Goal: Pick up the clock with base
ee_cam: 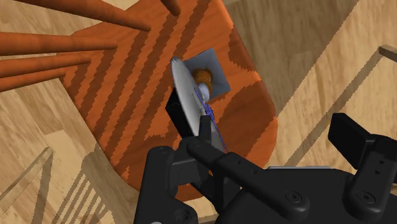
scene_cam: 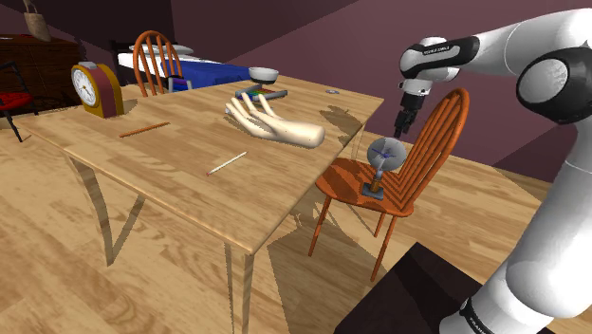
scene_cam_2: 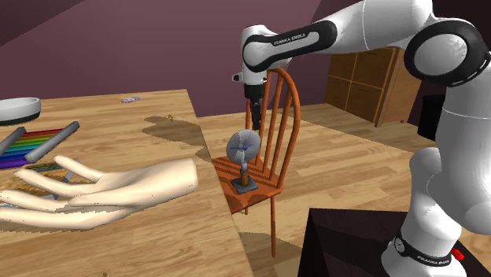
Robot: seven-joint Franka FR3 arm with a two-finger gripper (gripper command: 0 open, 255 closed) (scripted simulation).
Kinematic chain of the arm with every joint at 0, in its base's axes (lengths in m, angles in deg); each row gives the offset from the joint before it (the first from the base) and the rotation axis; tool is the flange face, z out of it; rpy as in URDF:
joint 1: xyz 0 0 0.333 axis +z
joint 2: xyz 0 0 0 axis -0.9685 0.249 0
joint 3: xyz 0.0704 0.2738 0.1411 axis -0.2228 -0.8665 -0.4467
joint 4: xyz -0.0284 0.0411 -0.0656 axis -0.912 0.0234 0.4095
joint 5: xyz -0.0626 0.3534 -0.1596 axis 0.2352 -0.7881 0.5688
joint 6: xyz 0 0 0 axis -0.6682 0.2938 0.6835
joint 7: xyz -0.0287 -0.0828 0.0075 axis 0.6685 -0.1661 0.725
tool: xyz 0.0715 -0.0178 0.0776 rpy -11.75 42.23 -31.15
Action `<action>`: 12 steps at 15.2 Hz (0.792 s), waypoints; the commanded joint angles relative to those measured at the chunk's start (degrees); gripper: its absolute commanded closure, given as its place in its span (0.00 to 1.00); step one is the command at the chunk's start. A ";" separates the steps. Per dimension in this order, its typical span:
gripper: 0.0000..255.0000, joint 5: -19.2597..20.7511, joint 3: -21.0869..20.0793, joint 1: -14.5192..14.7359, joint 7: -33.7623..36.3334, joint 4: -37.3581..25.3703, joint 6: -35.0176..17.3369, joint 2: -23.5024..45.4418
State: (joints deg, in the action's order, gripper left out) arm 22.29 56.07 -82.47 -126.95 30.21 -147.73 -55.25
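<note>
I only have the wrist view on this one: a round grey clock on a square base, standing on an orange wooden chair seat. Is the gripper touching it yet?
Observer: No. In the shoulder view the gripper hangs above the round grey clock, apart from it.
Operator: What is next to the chair?
Observer: The orange wooden chair stands at the corner of a light wooden table.
Operator: Any other clock around?
Observer: Yes, an arched yellow-brown clock with a white face stands on that table, at the shoulder view's left.
</note>
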 commanded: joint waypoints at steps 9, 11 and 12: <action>0.00 -7.14 -0.27 -5.67 -8.10 -13.14 1.59 14.77; 0.00 -7.27 -0.35 -5.58 -8.22 -11.85 0.14 14.96; 0.00 -7.40 -0.42 -5.53 -8.33 -10.89 -0.98 15.15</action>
State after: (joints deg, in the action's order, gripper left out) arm 15.05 55.71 -88.00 -135.11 18.43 -147.59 -40.35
